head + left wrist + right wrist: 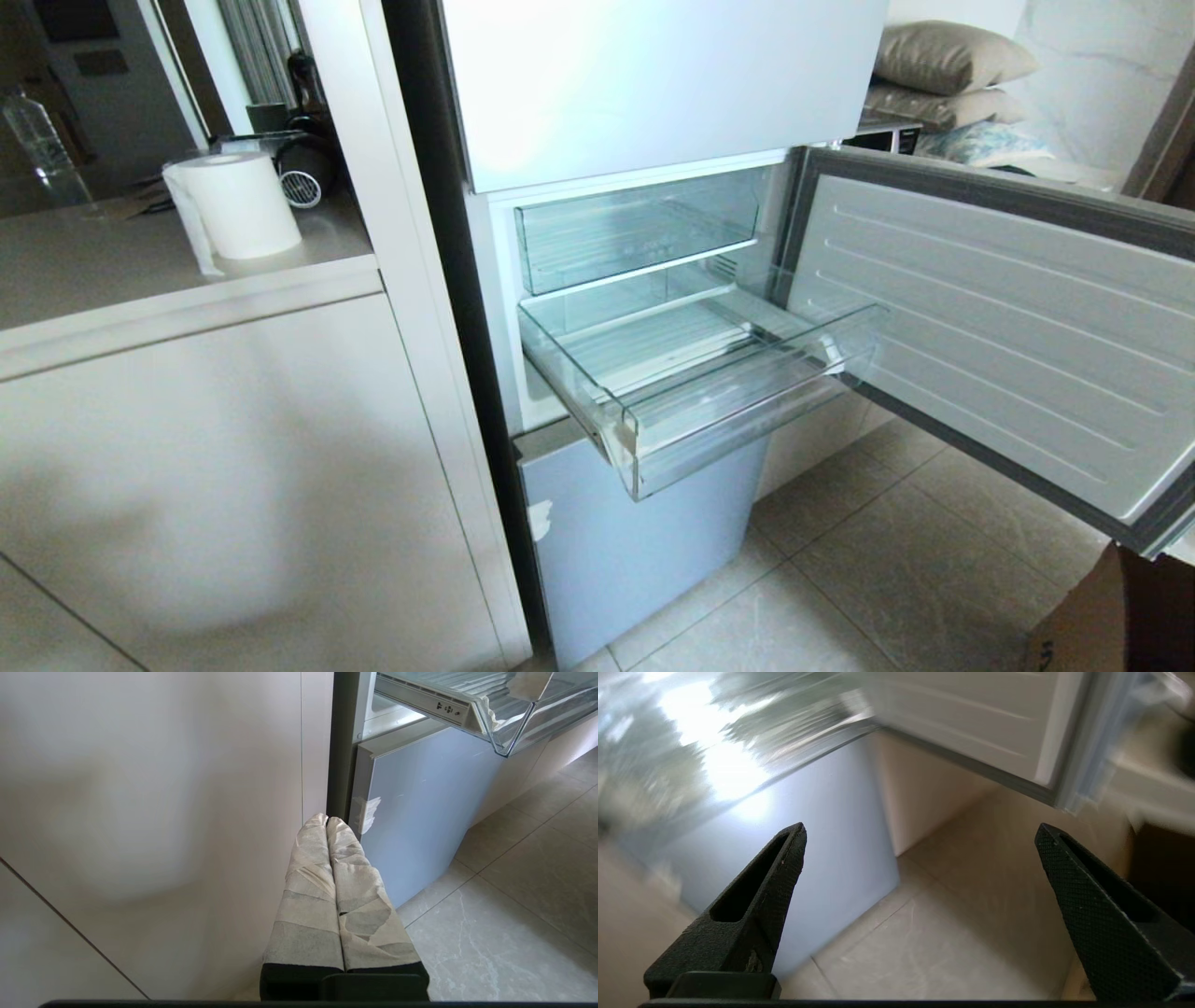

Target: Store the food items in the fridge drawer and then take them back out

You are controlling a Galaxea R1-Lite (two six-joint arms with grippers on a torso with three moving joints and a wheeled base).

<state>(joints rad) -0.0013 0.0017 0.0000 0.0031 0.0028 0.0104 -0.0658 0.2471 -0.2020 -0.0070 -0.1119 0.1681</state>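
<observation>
Nearest to you in the head view, the pale cabinet front (233, 467) is filling the lower left, and neither arm is showing there. In the left wrist view you are looking along the left gripper (327, 820), its two tape-wrapped fingers (308, 896) pressed flat together with nothing between them, pointing at the seam where the cabinet meets the fridge's grey-blue lower door (411, 812). The fridge drawer (504, 723) is sitting above and beyond that gripper, well apart from it, with only its clear corner showing.

In the right wrist view the right gripper (920, 835) is standing spread wide and holding nothing, its black textured fingers (770, 882) framing the tiled floor (934, 942) and the lower door; that view is smeared, and the open fridge door (985, 723) is hanging above it. You cannot tell from it how near the drawer is.

In the head view the fridge drawer (747, 420) is pulled out over the lower door (635, 541), a shallow clear bin with a ribbed floor and a thick front lip, and no food is showing inside it. A second clear bin (635, 229) is sitting pushed in just above. The open fridge door (1008, 336) is swinging out on the right, close beside the drawer's right end. A paper towel roll (238, 205) is standing on the counter (93, 271) at left, and a cardboard box (1120, 616) is sitting at the lower right.
</observation>
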